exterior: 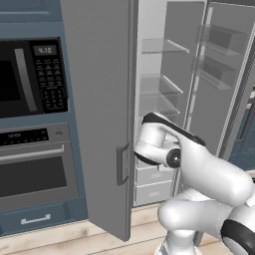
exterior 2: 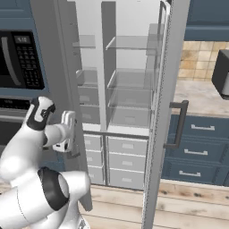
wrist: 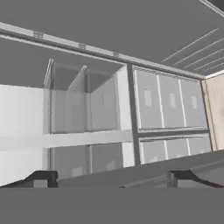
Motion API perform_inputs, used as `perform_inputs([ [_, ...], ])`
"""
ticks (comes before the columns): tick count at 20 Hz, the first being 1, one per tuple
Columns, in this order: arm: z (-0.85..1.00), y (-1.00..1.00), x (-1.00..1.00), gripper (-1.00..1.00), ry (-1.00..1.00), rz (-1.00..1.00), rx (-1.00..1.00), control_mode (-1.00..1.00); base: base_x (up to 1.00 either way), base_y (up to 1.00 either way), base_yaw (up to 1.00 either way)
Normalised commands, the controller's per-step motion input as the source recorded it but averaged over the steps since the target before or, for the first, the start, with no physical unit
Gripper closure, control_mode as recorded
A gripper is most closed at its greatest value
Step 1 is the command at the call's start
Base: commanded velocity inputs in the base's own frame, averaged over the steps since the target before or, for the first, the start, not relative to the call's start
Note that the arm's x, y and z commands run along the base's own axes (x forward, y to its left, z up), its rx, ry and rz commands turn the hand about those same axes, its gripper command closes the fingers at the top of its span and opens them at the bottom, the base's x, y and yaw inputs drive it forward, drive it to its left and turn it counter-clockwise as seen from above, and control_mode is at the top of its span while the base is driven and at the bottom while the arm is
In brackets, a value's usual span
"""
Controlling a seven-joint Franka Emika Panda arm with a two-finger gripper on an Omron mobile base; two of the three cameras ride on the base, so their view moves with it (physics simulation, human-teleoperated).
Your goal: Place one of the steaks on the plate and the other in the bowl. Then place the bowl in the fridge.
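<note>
Right up front, the white arm reaches toward the fridge, and the pincer is spread wide with nothing between its tips, pointed into the open compartment. Left of the pincer sit the black microwave and oven. Just beside it hangs the open grey fridge door. Straight ahead are clear shelves and white drawers. Off to the right, blue drawers line the counter.
</note>
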Motion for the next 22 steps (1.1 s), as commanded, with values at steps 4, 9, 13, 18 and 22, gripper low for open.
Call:
perform_inputs([
  [4, 0.85, -0.08, -0.2, -1.0, -0.37, -0.08, -0.26, -1.0, 0.0, 0.0, 0.0],
  [9, 0.83, -0.41, -0.05, -1.0, -0.21, -0.02, -0.63, -1.0, 0.0, 0.0, 0.0],
  [13, 0.88, -0.78, 0.0, -1.0, -0.07, -0.14, -0.73, -1.0, 0.0, 0.0, 0.0],
  [18, 0.8, -0.04, -0.09, -1.0, 0.01, 0.19, -0.8, -1.0, 0.0, 0.0, 0.0],
  [22, 0.65, -0.07, -0.15, -1.0, 0.38, 0.09, -0.65, -1.0, 0.0, 0.0, 0.0],
])
